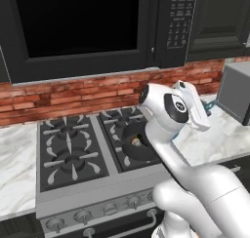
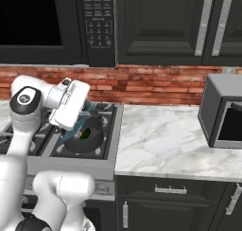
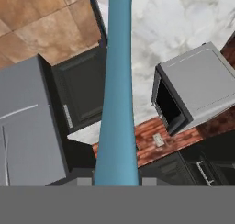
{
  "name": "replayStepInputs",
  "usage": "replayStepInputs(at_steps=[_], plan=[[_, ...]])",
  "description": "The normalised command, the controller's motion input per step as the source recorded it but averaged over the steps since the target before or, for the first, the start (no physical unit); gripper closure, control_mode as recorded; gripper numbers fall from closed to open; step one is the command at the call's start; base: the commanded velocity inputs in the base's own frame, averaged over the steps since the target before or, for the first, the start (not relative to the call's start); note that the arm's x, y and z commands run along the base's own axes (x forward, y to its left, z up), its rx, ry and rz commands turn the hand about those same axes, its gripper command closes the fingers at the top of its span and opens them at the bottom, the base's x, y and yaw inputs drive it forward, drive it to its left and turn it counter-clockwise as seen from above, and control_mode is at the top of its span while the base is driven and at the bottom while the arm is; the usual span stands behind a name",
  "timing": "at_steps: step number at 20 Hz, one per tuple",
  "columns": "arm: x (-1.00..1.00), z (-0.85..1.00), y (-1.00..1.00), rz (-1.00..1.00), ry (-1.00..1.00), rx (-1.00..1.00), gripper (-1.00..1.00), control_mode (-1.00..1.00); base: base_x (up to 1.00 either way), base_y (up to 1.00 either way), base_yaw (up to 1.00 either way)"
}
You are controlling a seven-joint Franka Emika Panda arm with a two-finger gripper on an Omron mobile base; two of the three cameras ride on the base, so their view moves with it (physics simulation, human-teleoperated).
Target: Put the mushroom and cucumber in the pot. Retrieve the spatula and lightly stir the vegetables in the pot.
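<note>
The dark pot (image 1: 131, 153) sits on the stove's right front burner, partly behind my arm. Inside it lie the tan mushroom (image 1: 135, 142) and the green cucumber (image 2: 85, 134), seen in the pot (image 2: 90, 142) from the right base view. My gripper (image 1: 205, 110) hangs above the pot's right side, shut on the light blue spatula (image 1: 211, 105). In the right base view the spatula (image 2: 77, 126) slants down from the gripper (image 2: 87, 112) toward the pot. Its handle (image 3: 118, 90) runs straight up the hand view from the gripper (image 3: 117, 182).
A grey box oven (image 2: 222, 112) stands on the marble counter (image 2: 160, 135) to the right, also seen as the oven (image 3: 195, 87) with its door side dark. Bare burners (image 1: 68, 151) lie to the left. A brick wall (image 1: 88, 93) and dark cabinets close the back.
</note>
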Motion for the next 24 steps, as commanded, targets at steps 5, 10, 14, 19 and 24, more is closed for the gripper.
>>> replayStepInputs(at_steps=[5,10,14,19,24], plan=[[0.9,0.0,0.0,-0.01,0.0,0.0,1.0,-1.0,0.0,0.0,0.0],[0.4,-0.14,0.0,0.0,0.0,-0.02,1.0,-1.0,0.0,0.0,0.0],[0.31,-0.38,0.0,0.0,0.0,-0.08,1.0,-1.0,0.0,0.0,0.0],[0.15,-0.44,0.0,0.0,0.01,-0.08,1.0,-1.0,0.0,0.0,0.0],[0.0,-0.2,0.0,0.0,0.0,-0.04,1.0,-1.0,0.0,0.0,0.0]])
